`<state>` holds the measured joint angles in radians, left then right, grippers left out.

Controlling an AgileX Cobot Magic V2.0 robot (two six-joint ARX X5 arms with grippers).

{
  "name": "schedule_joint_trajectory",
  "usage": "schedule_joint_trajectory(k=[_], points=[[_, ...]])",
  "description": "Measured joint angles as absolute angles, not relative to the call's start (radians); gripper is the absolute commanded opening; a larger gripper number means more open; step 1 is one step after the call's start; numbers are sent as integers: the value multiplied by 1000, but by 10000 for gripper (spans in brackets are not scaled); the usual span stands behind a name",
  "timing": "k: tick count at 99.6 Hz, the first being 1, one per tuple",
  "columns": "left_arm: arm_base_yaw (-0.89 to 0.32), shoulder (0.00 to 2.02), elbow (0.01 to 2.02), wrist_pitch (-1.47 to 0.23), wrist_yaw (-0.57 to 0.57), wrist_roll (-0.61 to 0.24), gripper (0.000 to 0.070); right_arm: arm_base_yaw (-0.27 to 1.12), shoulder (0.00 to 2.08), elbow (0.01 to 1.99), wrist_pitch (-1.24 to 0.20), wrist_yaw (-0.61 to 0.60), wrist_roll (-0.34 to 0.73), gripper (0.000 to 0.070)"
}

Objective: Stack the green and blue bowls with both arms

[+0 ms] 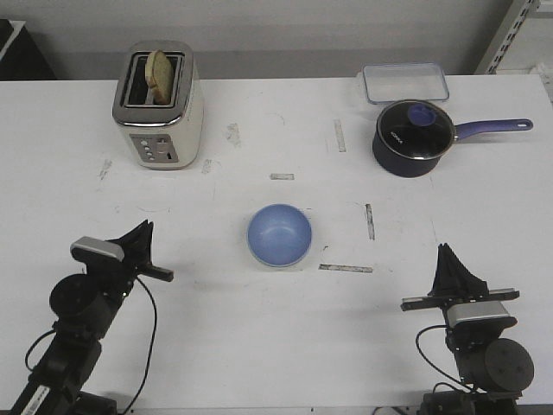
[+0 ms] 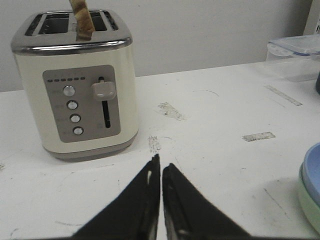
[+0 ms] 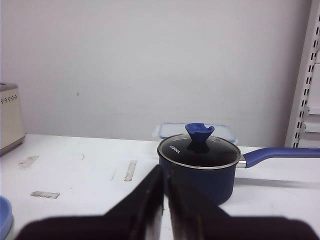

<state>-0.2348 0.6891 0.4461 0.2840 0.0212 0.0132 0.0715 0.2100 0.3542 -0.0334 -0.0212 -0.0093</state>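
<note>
The blue bowl [image 1: 279,235] sits at the middle of the table, nested inside the green bowl, whose pale rim just shows beneath it in the front view. In the left wrist view the blue bowl [image 2: 312,172] rests in the green bowl [image 2: 311,209] at the frame's edge. The right wrist view shows a sliver of the blue bowl [image 3: 4,216]. My left gripper [image 1: 145,232] is shut and empty at the near left, well apart from the bowls. My right gripper [image 1: 446,255] is shut and empty at the near right.
A cream toaster [image 1: 160,105] with a slice of bread stands at the far left. A dark lidded saucepan [image 1: 413,137] with a purple handle and a clear lidded box [image 1: 405,82] stand at the far right. Tape marks dot the table.
</note>
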Motion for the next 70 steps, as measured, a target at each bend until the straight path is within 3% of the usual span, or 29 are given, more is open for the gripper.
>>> schedule_joint_trajectory(k=[35,70], points=[[-159,327,323,113,22,13,1,72,210,354,-33,-21,-9,6],[-155,188,323,109,22,13,2,72,210,354,-33,-21,-9,6]])
